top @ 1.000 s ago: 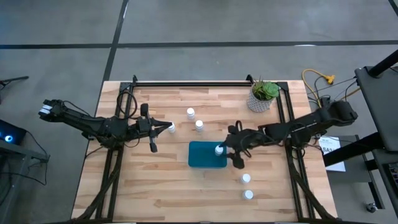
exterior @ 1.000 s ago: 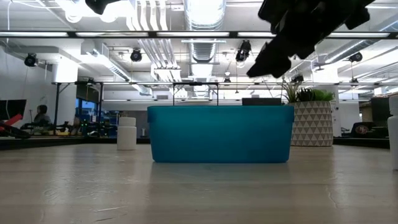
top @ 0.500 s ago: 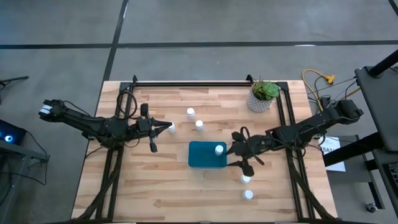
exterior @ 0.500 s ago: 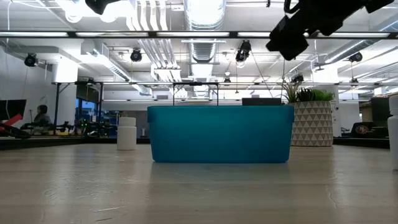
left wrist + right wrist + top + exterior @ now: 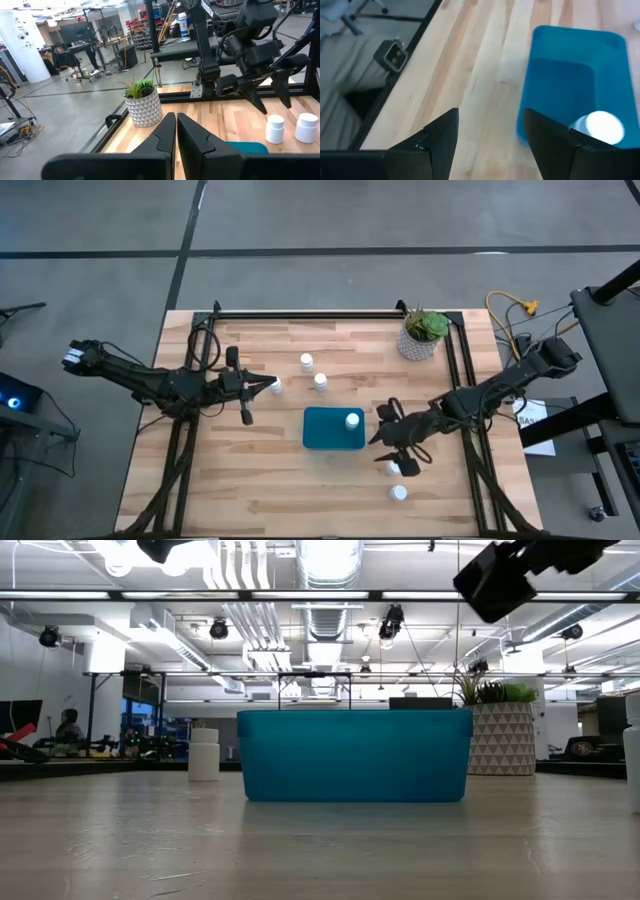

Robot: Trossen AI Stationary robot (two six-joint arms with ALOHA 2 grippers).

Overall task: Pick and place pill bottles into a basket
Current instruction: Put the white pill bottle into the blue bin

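Item: one pill bottle (image 5: 352,420) in the basket (image 5: 326,432); five loose on the tabletop (image 5: 260,480).

Your right hand (image 5: 392,450), fingers spread and empty, hovers just beside the basket, above a nearby bottle (image 5: 394,468). Your left hand (image 5: 268,384) rests shut by another bottle (image 5: 276,385); two more (image 5: 306,362) (image 5: 320,381) stand behind the basket, one (image 5: 400,492) in front. Risk: descend off-centre and a finger may topple that small bottle or nudge the basket.

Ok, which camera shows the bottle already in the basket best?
The high view: the pill bottle stands in the basket, in its corner toward the right arm. The right wrist view shows only its cap from above. The low view shows only the basket's wall; the left wrist view shows only its rim.
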